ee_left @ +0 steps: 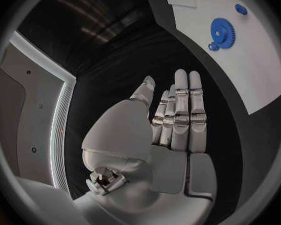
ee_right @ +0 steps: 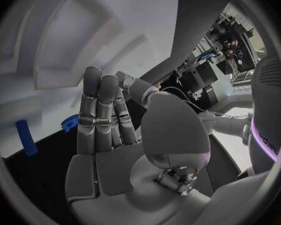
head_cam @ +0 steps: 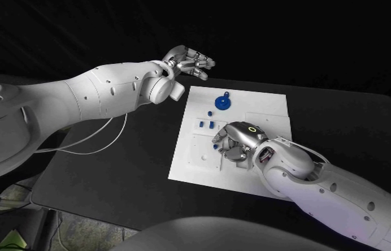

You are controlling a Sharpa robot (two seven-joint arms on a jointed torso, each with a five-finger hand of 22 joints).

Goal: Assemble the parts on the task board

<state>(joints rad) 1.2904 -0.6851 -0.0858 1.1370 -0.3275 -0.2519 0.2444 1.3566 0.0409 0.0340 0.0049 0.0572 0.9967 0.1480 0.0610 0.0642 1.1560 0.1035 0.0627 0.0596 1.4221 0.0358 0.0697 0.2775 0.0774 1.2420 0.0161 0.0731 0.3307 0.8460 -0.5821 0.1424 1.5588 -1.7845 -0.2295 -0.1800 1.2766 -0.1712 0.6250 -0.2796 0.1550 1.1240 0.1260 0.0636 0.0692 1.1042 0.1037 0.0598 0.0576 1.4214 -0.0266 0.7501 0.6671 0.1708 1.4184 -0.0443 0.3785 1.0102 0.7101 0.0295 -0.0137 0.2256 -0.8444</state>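
Nearest the robot, the right hand (head_cam: 236,142) sits low over the middle of the task board (head_cam: 195,163), palm down, fingers curled toward the plate. Can't tell from the head view whether it's pinching anything underneath; the right wrist view shows the fingers (ee_right: 100,117) laid straight and together w/ nothing visibly between them, so I'd call it released, prob. hovering or pressing, not carrying. Just beside its fingertips, on the robot's left side, there's a short row of small blue parts (head_cam: 205,125) on the board, and one blue peg (ee_right: 26,137) shows up past the fingers in the right wrist view. A bit farther up the board lies the blue gear (head_cam: 223,101), flat, apart from the hand, w/ a small knob at its edge; the left wrist view catches it too. Farthest out, the left hand (head_cam: 189,61) hangs in the air beyond the board's far corner over the black bench (head_cam: 106,177), fingers loosely spread, holding nothing, touching nothing. Judgement: this looks like an early-to-mid step, right hand working at the small pieces in the board's centre, gear not yet dealt with. Next move likely calls for a fine pinch on one small piece, lining it square w/ its seat, then a straight press down; the left looks free to steady the plate if needed.
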